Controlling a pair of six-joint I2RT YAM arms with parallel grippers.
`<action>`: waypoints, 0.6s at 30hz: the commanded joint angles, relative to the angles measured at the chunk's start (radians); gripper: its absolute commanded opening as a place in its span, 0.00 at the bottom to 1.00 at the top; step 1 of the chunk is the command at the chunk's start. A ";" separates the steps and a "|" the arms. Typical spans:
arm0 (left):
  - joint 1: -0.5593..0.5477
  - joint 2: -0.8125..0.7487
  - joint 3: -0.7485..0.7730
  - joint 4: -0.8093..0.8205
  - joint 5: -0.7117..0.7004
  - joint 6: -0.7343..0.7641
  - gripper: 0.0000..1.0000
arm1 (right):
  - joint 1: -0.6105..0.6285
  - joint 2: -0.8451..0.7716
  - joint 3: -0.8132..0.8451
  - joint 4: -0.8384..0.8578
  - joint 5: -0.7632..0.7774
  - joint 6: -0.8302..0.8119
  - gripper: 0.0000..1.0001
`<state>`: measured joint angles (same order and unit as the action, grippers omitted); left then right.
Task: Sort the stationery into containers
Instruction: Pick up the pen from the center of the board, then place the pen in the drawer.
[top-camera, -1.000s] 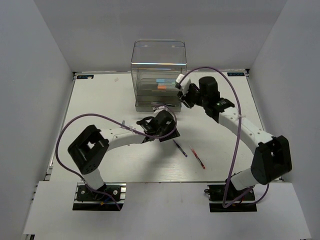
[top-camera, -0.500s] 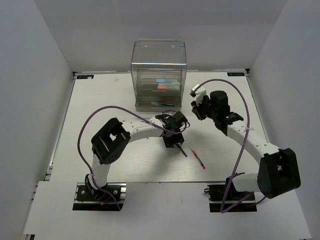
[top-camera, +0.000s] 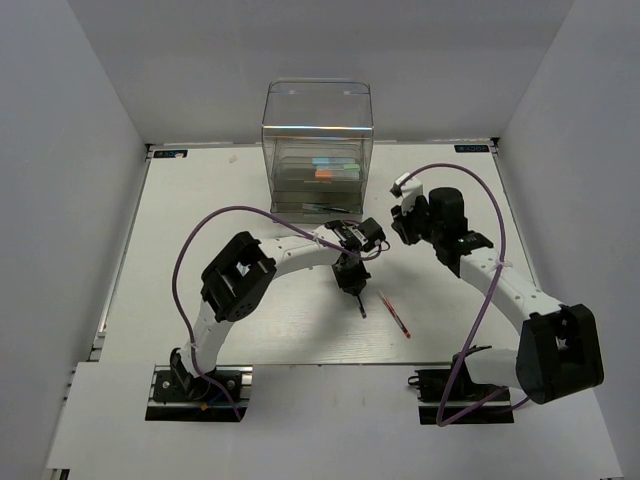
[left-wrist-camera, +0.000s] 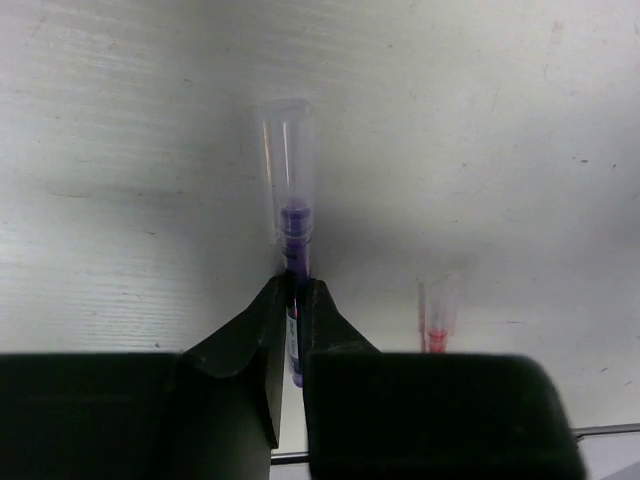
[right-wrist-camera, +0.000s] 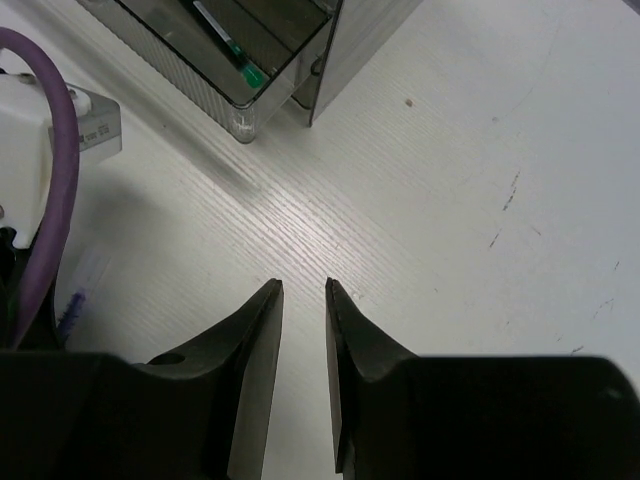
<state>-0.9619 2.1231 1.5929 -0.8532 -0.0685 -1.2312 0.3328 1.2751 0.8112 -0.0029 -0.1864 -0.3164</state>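
Note:
A dark purple pen (left-wrist-camera: 288, 200) with a clear cap lies on the table, and my left gripper (left-wrist-camera: 297, 285) is shut on its barrel. From above, that gripper (top-camera: 350, 280) points down at the pen (top-camera: 359, 306). A thin red pen (top-camera: 395, 315) lies just right of it, also seen as the red pen (left-wrist-camera: 437, 320). The clear organiser (top-camera: 317, 120) stands at the back; its drawers hold an orange marker (top-camera: 324, 174) and a green pen (right-wrist-camera: 240, 62). My right gripper (right-wrist-camera: 303, 285) is open and empty, hovering right of the organiser's front corner.
The left arm's purple cable (top-camera: 230, 215) loops over the table left of centre. The right arm's cable (top-camera: 480, 250) arcs above its forearm. White walls close in the table on three sides.
My left gripper has moved right and down over the purple pen and shut on it. My right gripper has drawn back from the organiser towards the right.

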 joint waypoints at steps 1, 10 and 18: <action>-0.014 0.003 -0.004 -0.023 -0.010 0.016 0.12 | -0.012 -0.039 -0.020 0.021 -0.018 0.022 0.30; -0.014 -0.302 -0.240 0.336 -0.074 0.059 0.00 | -0.017 -0.077 -0.096 -0.039 -0.044 -0.029 0.90; 0.005 -0.571 -0.432 0.552 -0.264 -0.150 0.00 | -0.018 -0.114 -0.165 -0.048 -0.105 -0.055 0.33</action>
<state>-0.9649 1.6382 1.1896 -0.4339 -0.2207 -1.2812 0.3183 1.1942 0.6556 -0.0521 -0.2394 -0.3614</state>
